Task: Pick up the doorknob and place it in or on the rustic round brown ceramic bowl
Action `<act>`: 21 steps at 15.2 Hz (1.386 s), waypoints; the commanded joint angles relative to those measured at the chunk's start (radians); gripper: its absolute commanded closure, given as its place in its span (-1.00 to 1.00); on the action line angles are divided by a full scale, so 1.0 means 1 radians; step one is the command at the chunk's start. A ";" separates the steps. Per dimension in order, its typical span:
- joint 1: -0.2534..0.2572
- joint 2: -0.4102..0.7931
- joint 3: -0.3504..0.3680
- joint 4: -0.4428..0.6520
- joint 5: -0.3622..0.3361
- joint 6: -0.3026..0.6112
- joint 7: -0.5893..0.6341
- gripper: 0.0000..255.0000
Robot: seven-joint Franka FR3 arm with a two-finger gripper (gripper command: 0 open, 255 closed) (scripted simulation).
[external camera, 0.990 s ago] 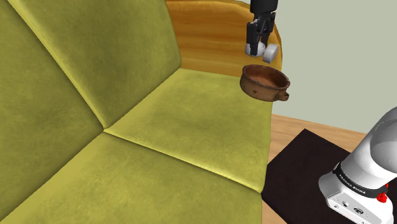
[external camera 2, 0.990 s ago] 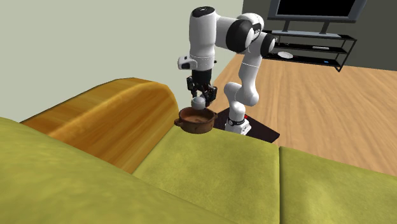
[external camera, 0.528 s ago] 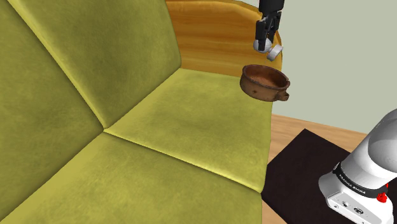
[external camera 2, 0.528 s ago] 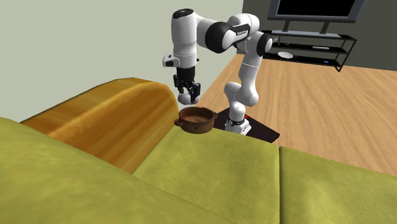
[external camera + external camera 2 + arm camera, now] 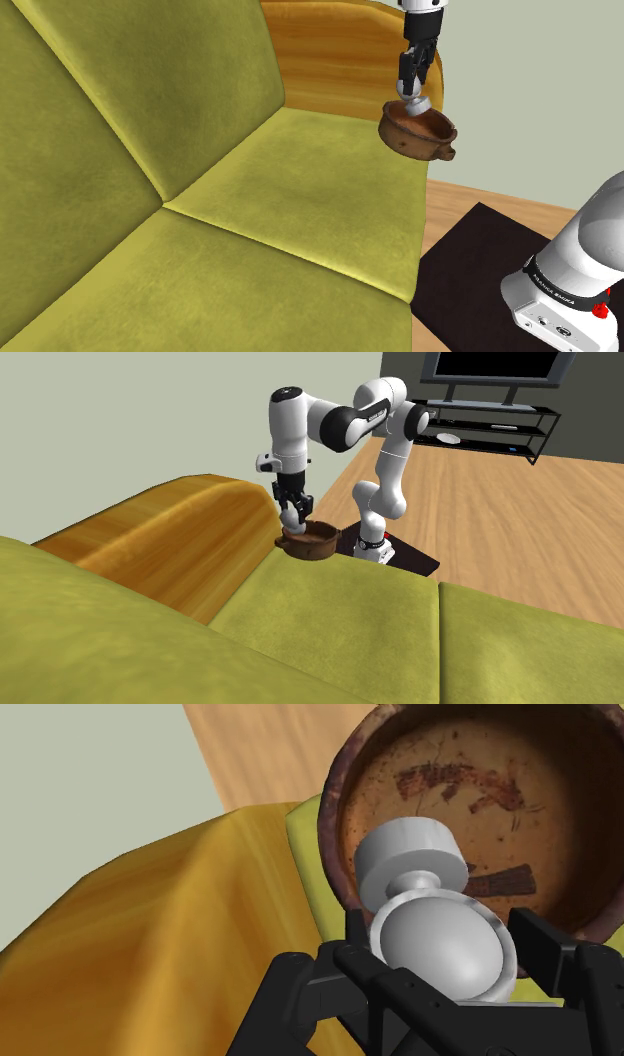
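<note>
Olive-green cushions of a sofa [image 5: 200, 200] take up most of the shoulder view, seat and back meeting in stitched seams. Beyond it in the second exterior view lies a plank floor [image 5: 520, 522], with a dark television [image 5: 490, 364] over a low black shelf unit [image 5: 500, 422] at the far wall. An orange-brown wooden armrest [image 5: 330, 60] closes the sofa's end. A dark mat [image 5: 470, 270] lies on the floor beside the seat's front edge, and the arm's white base [image 5: 570, 270] stands on it; the base carries a short line of dark lettering, too small to read, and a red knob [image 5: 601, 309].

From there the arm [image 5: 290, 422] rises, folds at the elbow and drops its last link straight down beside the armrest, which stands close behind the hand. The brown bowl [image 5: 425, 138], mottled inside and with a small lug [image 5: 452, 152] at its rim, sits on the seat's corner just by the armrest. The gripper [image 5: 412, 88] points down into it near the rim on the armrest's side. Its fingers [image 5: 535, 939] stand narrow, clasping the pale grey doorknob [image 5: 440, 934] by its round ball, the flat disc end hanging lowest over the bowl's inside; whether the disc touches the bowl I cannot tell
</note>
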 commanded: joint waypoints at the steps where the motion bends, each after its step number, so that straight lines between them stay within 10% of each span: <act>1: 0.001 -0.006 0.000 -0.035 0.001 0.030 0.002 1.00; 11: 0.001 -0.009 0.000 -0.070 0.001 0.061 0.004 1.00; 12: 0.001 -0.009 0.000 -0.070 0.001 0.061 0.004 -1.00; 21: 0.002 0.021 0.006 0.087 0.000 -0.067 0.005 -1.00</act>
